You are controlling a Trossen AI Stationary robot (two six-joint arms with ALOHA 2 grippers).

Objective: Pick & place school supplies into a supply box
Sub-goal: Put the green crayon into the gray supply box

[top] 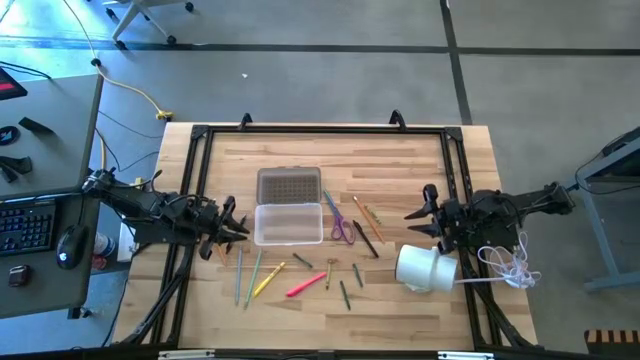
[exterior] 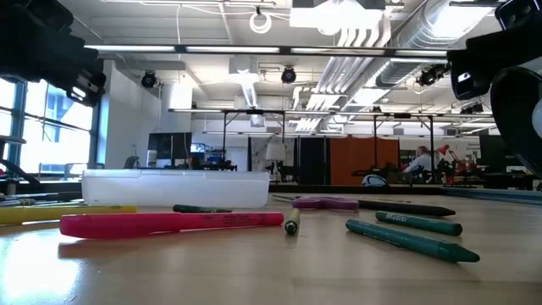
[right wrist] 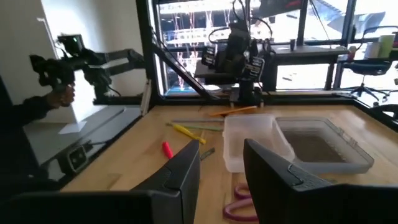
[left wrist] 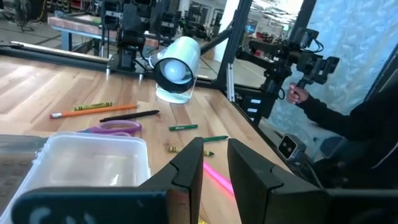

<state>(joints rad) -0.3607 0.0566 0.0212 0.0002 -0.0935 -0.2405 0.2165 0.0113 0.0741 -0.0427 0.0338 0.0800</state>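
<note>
We see two dark, near-black jointed arms, left arm (top: 150, 205) and right arm (top: 510, 205), both bulky with exposed joints. Left gripper (left wrist: 214, 171) and right gripper (right wrist: 221, 165) each have two flat, black, wedge-shaped fingers (left wrist: 189, 165) with angular edges.

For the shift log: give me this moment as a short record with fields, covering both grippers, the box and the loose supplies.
left gripper: open, empty, at the table's left side beside the box
right gripper: open, empty, at the right side near the white cylinder
supply box: open and empty, lid lying flat behind it
scissors: purple handles, on the table just right of the box
pink marker: on the table in front of the box
supplies in box: none
</note>
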